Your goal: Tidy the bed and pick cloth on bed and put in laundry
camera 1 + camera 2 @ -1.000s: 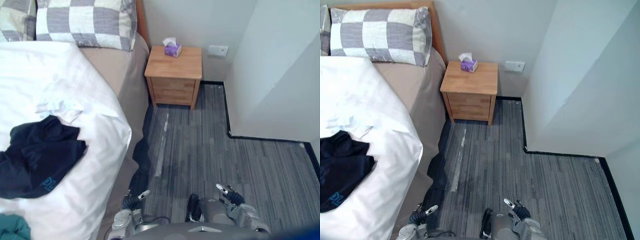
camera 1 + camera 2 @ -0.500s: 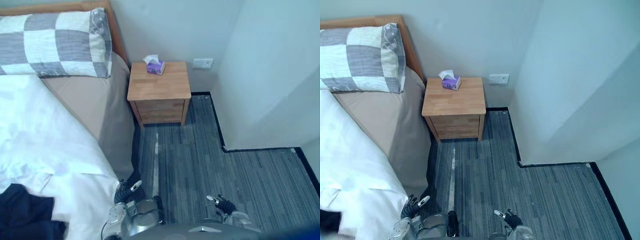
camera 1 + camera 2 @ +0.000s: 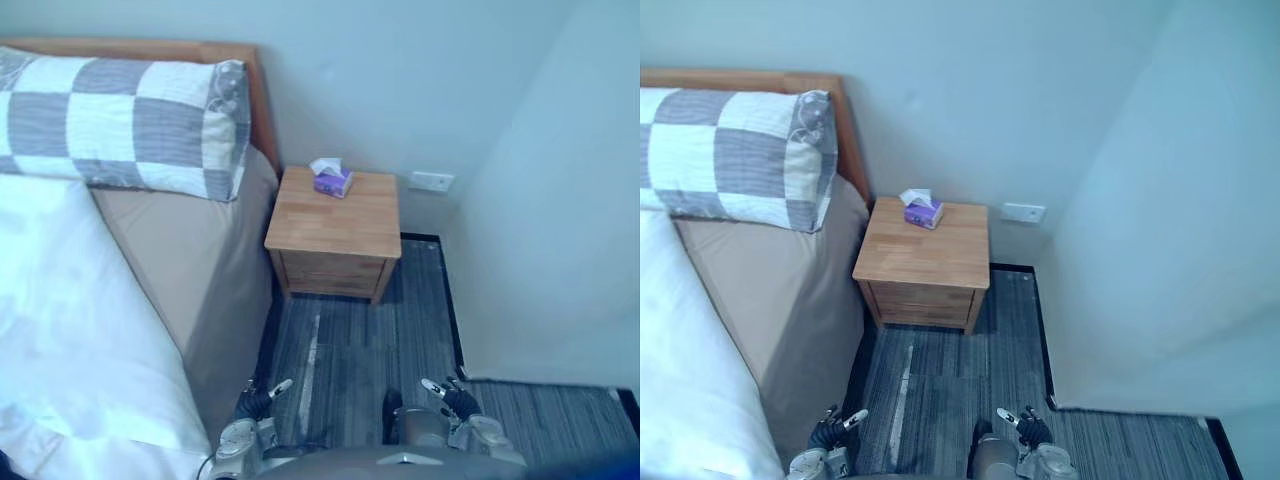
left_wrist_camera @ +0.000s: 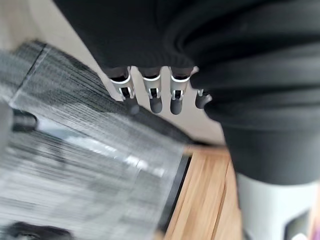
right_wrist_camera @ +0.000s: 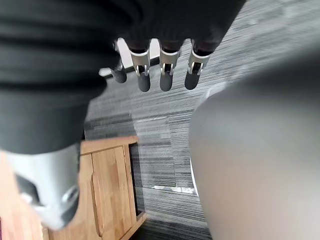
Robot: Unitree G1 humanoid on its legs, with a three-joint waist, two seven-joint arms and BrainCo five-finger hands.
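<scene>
Grey striped carpet [image 3: 350, 345] is seen around the middle of the left eye view and down toward 6 o'clock. The bed [image 3: 200, 270], covered by a tan sheet, is laid from 10 to 7 o'clock, and a white duvet [image 3: 70, 340] is spread over it at 8 o'clock. A grey-and-white checked pillow [image 3: 120, 125] is propped at 10 o'clock against the wooden headboard [image 3: 230, 50]. A wooden nightstand [image 3: 345, 230] is set just beside the bed, near the centre, and a purple tissue box [image 3: 331, 181] is stood at its 12 o'clock edge. A wall socket [image 3: 431, 181] is mounted at 1 o'clock. The left hand [image 3: 255, 403] is held low at 7 o'clock beside the bed's edge, and the right hand [image 3: 452, 398] at 5 o'clock, both over the carpet.

In the right eye view the same layout is shown.

In the left wrist view the fingers [image 4: 156, 102] are seen relaxed and released, nothing held, with carpet and a light wooden surface [image 4: 210, 200] past them.

In the right wrist view the fingers [image 5: 167, 80] are likewise released and empty, with the nightstand and carpet beyond.
</scene>
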